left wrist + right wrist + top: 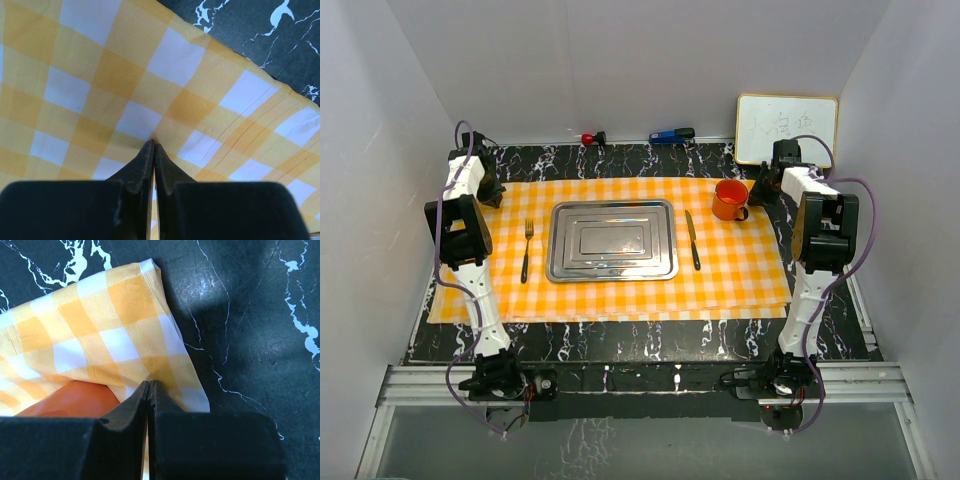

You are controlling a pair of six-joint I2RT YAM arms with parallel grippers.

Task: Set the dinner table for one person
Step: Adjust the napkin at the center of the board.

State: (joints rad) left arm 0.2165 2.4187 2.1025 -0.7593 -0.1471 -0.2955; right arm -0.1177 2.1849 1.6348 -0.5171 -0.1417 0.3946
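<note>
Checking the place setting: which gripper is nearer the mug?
Right. The right gripper is just beside the mug; the left gripper is at the cloth's opposite corner.

A smooth black bench (pixel 620 345) with white marble-like veining shows a soft sheen and fine scratches, and over it lies a matt woven cloth (pixel 740 275) in orange and white checks, lightly creased. On the cloth a steel tray (pixel 563 240) shines mirror-bright, a metal fork (pixel 526 250) and knife (pixel 692 240) look duller, and an orange mug (pixel 728 200) looks smooth and glossy. The left end effector (pixel 153 146) and right end effector (pixel 150 383) have matt black fingers (pixel 140 170).
</note>
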